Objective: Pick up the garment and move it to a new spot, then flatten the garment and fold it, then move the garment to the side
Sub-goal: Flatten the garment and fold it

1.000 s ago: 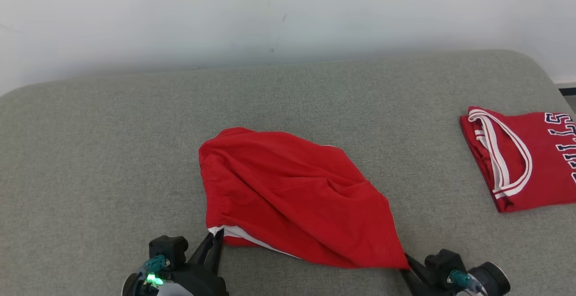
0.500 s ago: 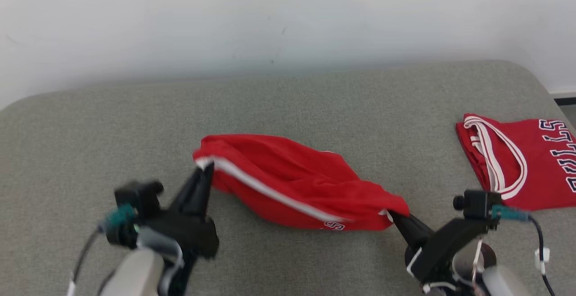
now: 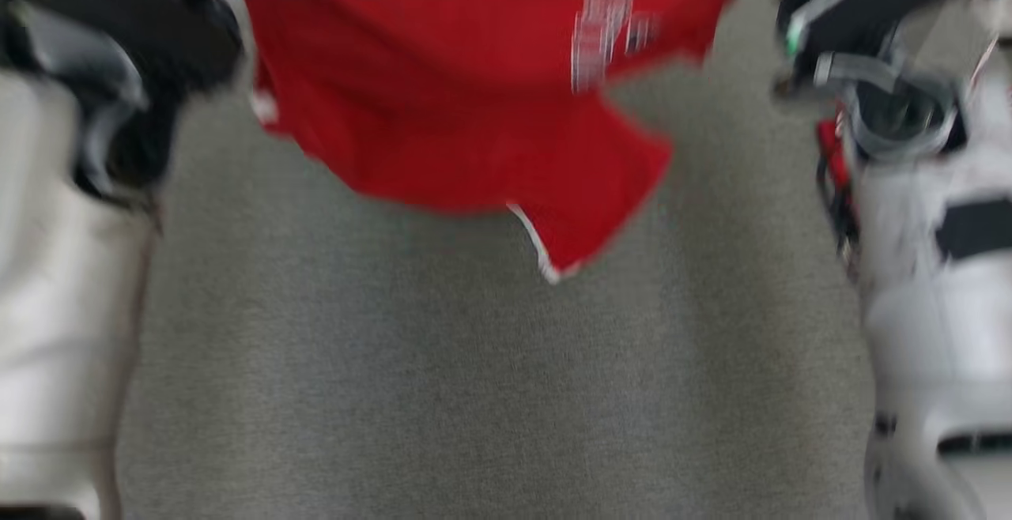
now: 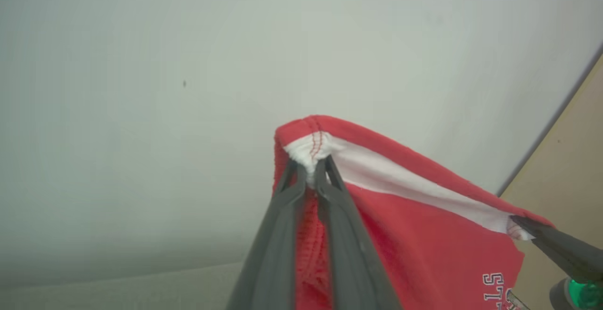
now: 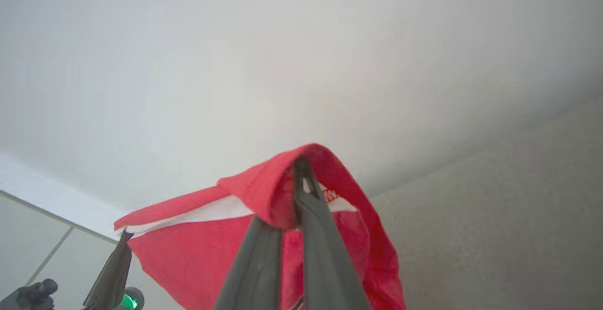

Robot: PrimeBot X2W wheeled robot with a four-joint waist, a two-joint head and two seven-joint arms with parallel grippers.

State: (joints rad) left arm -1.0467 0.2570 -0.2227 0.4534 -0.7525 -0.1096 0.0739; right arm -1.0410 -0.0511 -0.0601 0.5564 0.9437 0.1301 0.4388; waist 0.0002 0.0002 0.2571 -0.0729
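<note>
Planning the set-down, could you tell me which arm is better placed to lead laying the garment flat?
Left, probably: the left end effector pinches the garment cleanly at its white-banded corner, while the right end effector has cloth bunched over its tips.

The worktop (image 3: 474, 393) is a broad flat surface covered in grey, finely flecked cloth, blurred in the head view; the left wrist view catches a pale strip of it at the bottom left, and the right wrist view shows its grainy cover meeting a plain light wall (image 5: 301, 55). At its right side in the head view a thin sliver of red cloth (image 3: 827, 141) shows, too blurred to tell how it lies. The garment (image 3: 474, 69) hangs over its far part, and whether the lowest corner touches the cover cannot be told.
</note>
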